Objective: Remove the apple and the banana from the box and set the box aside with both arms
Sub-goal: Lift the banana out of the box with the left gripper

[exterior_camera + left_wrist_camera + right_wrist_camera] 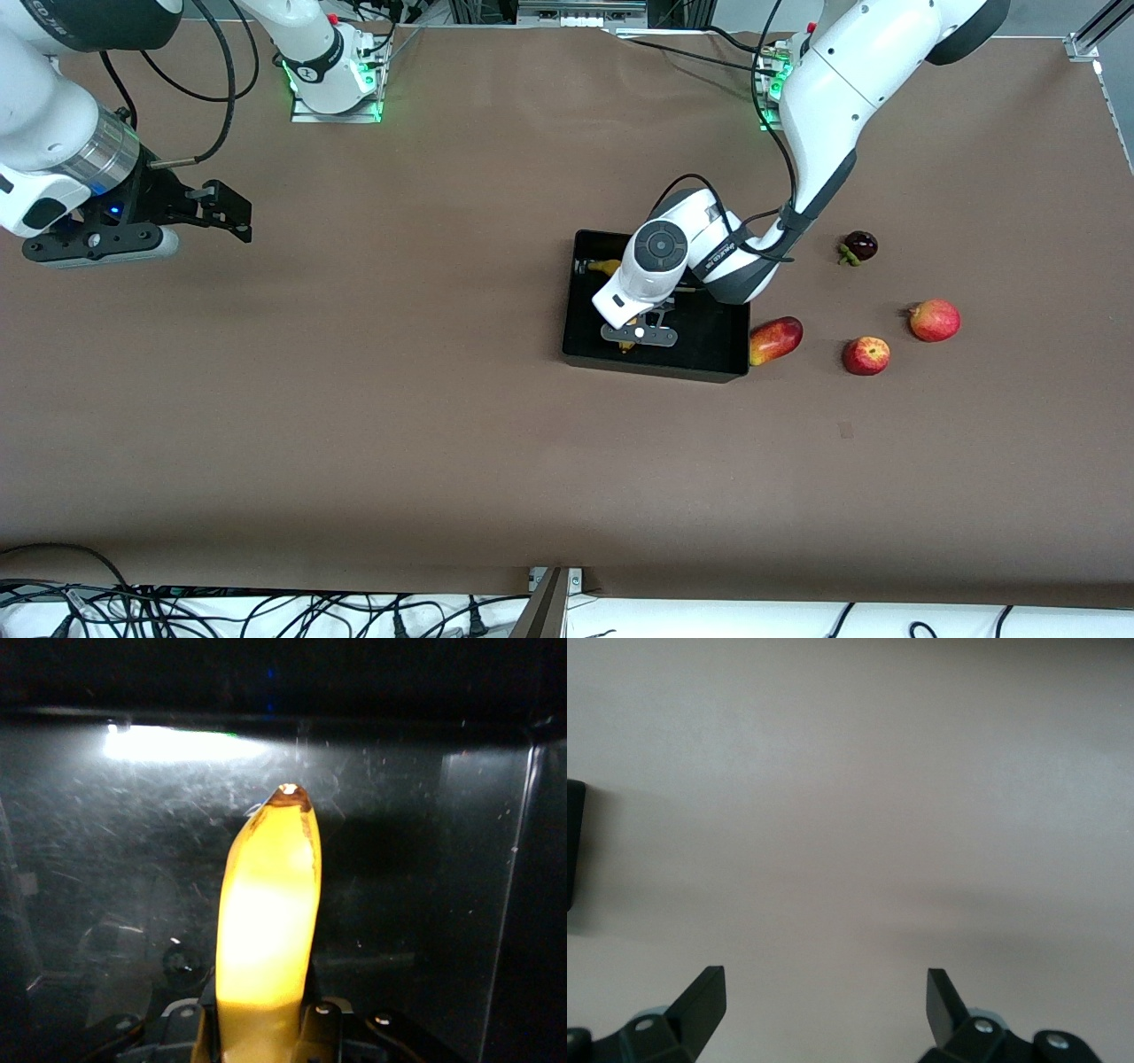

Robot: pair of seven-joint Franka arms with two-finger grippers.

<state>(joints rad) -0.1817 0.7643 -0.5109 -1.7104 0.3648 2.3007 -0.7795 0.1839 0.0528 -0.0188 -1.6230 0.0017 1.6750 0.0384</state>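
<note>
The black box (651, 368) sits on the table toward the left arm's end. My left gripper (634, 339) is down inside it, shut on the yellow banana (607, 266). In the left wrist view the banana (266, 921) sticks out from between my fingers (314, 1032) toward the glossy box wall (416, 859). A small red-yellow apple (866, 355) lies on the table beside the box, toward the left arm's end. My right gripper (232, 213) is open and empty over bare table at the right arm's end; in the right wrist view it (826, 997) shows only table below.
A red-yellow oval fruit (775, 339) lies against the box's corner. A larger red apple (934, 320) and a dark purple fruit (858, 246) lie farther toward the left arm's end. A dark edge (574, 842) shows at the rim of the right wrist view.
</note>
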